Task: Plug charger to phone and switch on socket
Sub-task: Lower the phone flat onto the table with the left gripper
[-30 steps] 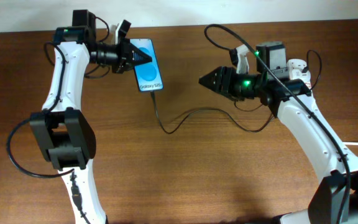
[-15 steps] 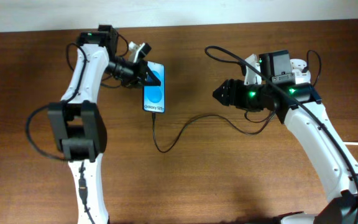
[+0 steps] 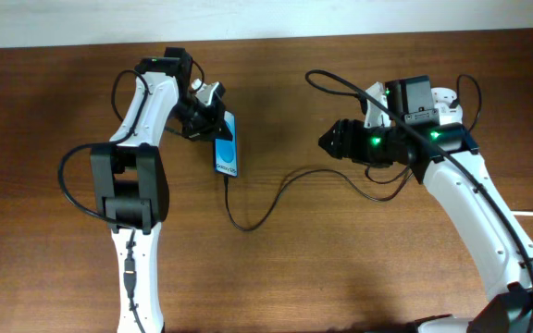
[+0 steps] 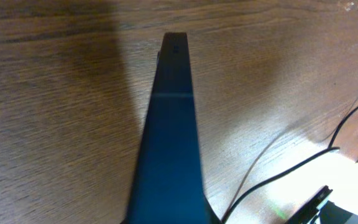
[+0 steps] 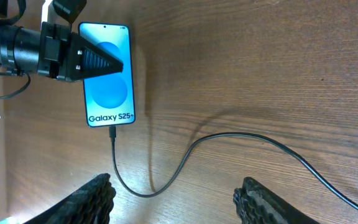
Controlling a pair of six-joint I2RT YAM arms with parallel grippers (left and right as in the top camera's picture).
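I see a brown wooden table with fine grain and a soft sheen, the phone with a glossy, glass-like screen, the charger in smooth black plastic, and arm shells of shiny white plastic.

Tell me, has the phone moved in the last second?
Yes. In the overhead view the phone has come away from the far edge of the table, toward the near side, and now looks narrower, tipped on edge.

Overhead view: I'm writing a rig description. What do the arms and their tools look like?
Left arm and right arm: white curved links, black joint housings, looping black cables. Left tool and right tool: black, tapering to points. Green lights glow near the right wrist.
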